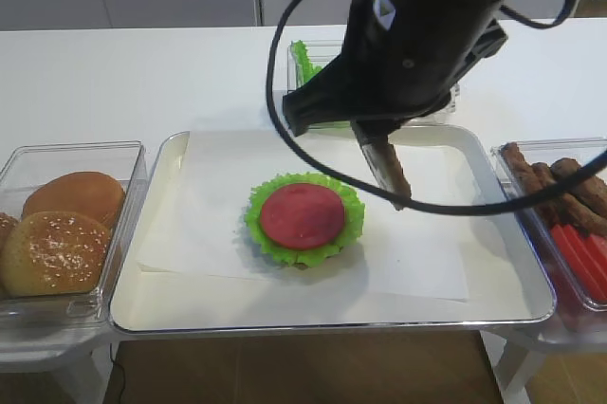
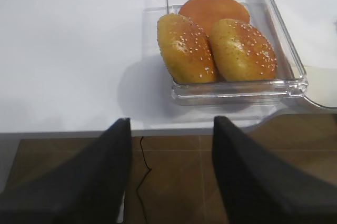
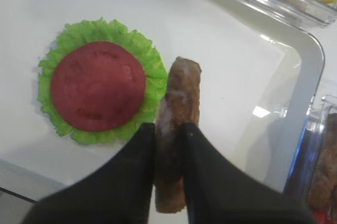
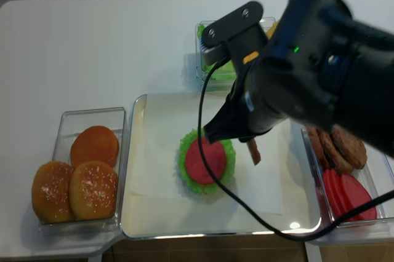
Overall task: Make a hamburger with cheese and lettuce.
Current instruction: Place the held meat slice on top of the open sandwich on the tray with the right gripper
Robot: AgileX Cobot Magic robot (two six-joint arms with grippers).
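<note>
We have the right pincer [image 3: 168,129] clamped on a brown patty [image 3: 176,124], held edge-on just right of the hamburger [image 1: 304,217] on the tray [image 1: 171,300]. Step in hand, we judge: adding the patty onto the red disc [image 3: 97,85]; next move needs shifting left, laying it flat, then releasing. Left pincer [image 2: 171,129] stands wide and empty near the bun box [image 2: 287,84]. Cheese mostly hidden behind the arm; lettuce bin [image 1: 302,61] partly blocked.

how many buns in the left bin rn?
3, all in the clear bin left of the tray: two sesame-topped buns side by side at the front, one plain bun behind them. None looks hidden.
</note>
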